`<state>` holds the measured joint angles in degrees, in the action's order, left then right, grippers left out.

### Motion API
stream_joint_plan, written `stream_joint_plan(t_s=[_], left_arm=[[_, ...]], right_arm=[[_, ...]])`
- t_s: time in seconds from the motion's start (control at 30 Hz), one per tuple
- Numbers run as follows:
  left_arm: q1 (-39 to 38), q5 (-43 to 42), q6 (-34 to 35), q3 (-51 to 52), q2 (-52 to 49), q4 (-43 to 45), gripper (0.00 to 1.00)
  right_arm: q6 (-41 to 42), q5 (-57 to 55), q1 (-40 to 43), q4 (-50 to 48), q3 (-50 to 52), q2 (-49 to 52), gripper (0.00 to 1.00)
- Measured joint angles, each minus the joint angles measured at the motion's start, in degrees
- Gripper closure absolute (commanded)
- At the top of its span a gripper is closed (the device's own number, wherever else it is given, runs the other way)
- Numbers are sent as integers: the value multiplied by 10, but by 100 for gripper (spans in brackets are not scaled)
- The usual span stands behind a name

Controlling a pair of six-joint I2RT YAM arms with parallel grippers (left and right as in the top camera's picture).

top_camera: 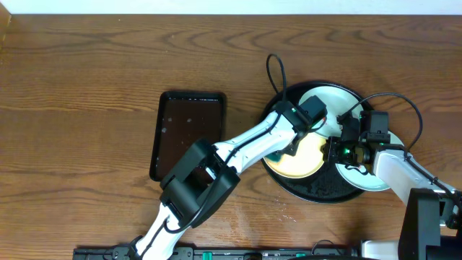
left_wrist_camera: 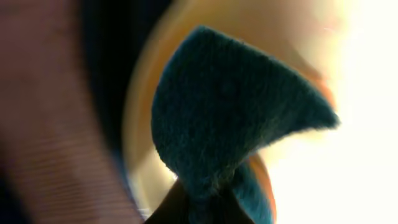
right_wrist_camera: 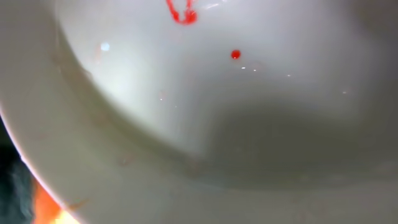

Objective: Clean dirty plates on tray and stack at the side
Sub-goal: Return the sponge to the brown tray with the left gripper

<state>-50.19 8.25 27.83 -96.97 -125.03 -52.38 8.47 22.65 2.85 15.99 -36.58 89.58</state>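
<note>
Sitting on the wooden table [top_camera: 86, 72], the round black tray [top_camera: 317, 196] carries all 3 plates, with a smaller brown tray [top_camera: 189, 133] lying bare to its left. No plate stands stacked at the side, so the job looks to be in its early part: cleaning is under way and every bit of stacking is left.

Of the plates, the yellow plate [top_camera: 303, 160] lies at the tray's near left, 1 white plate [top_camera: 332, 97] at the far edge, and a 2nd white plate [top_camera: 357, 180] at the near right.

The left gripper [top_camera: 289, 146] hangs over the yellow plate, clamped on a teal cloth [left_wrist_camera: 230, 118] that fans out above that plate's surface; whether the cloth touches it is too blurred to say.

The right gripper [top_camera: 333, 150] is closed, low between the yellow and near white plates. Whether it pinches a rim I cannot tell.

Its camera shows a white plate up close with a red smear [right_wrist_camera: 181, 14] and a red dot [right_wrist_camera: 235, 55], so at least 1 plate needs wiping.
</note>
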Motion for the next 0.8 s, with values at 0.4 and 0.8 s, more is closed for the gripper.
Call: stream_joint_plan(t_s=[0.4,0.8], left_arm=[[41,58,4,-14,154,-70,92],[301,-92,-47,-11,247,-144,88]], right_arm=[[-4,6,0,20,-3,0,99],[5,-69,-49,200,-64,-125,99]])
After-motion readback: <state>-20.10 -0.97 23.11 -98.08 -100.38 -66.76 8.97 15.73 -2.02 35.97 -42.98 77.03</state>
